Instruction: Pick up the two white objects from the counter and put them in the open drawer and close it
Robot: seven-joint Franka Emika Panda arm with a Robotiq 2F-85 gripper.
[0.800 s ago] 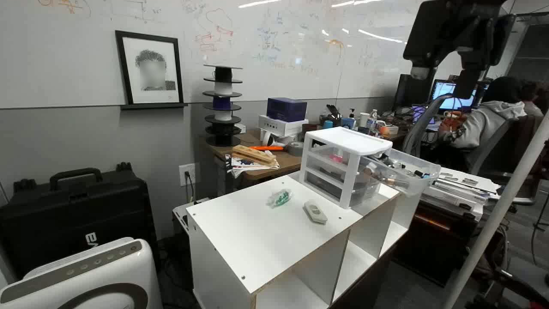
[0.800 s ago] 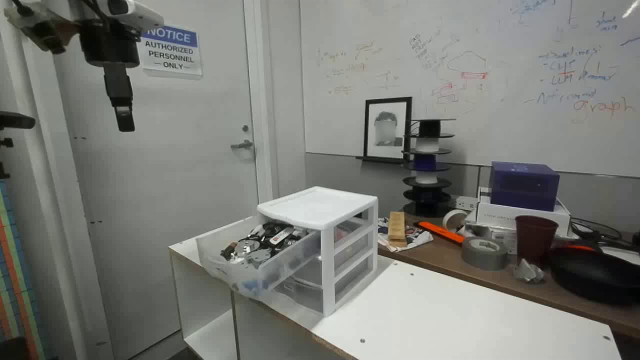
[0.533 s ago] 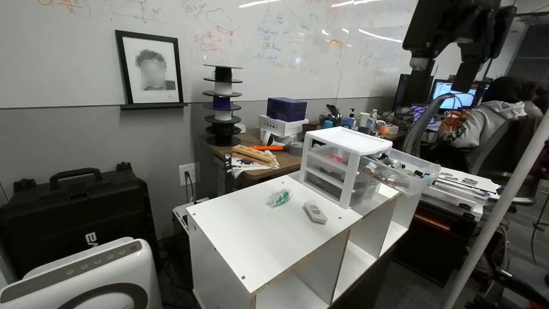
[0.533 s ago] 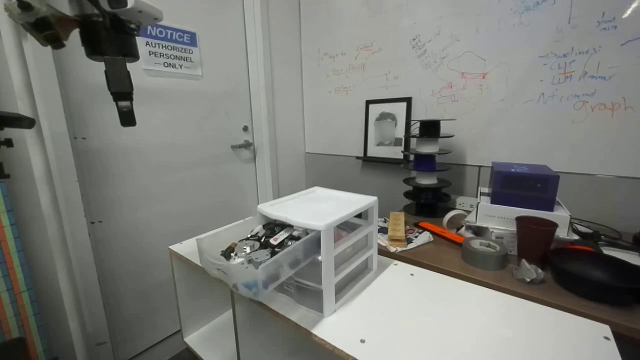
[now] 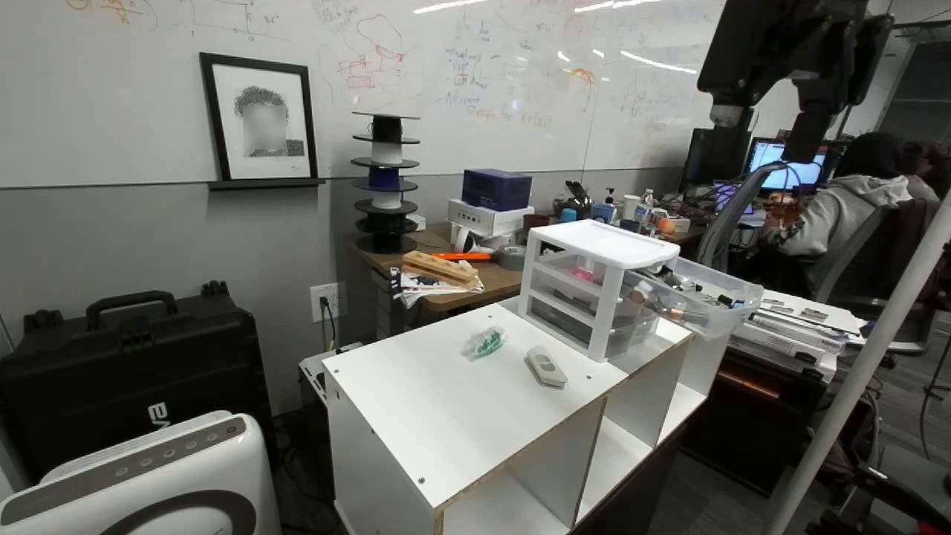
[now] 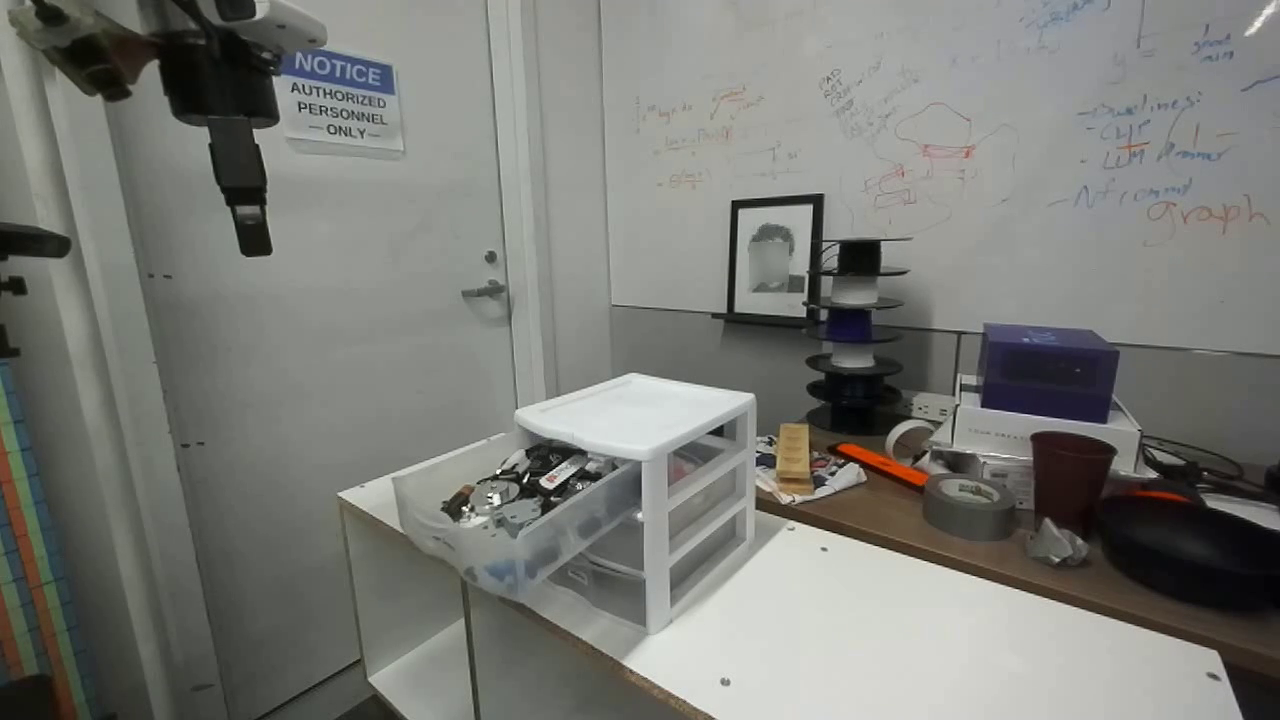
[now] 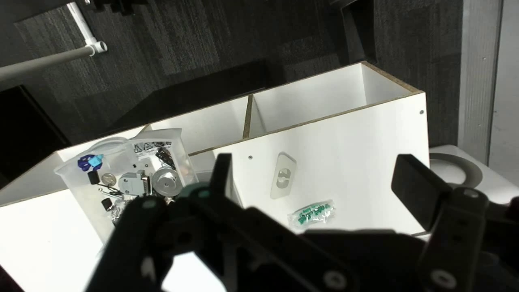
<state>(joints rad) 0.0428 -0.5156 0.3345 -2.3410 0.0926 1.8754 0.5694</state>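
In the wrist view the gripper (image 7: 315, 174) hides part of the drawer (image 7: 117, 161).

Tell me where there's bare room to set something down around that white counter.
The clearest patch is the counter from the wrapped packet and pale oblong piece out to the end near the white appliance. The drawer unit's flat top is also bare. Crowded: the open drawer, heaped with small parts, and the wooden desk.

Framed portrait (image 5: 261, 126); purple box (image 5: 496, 191)
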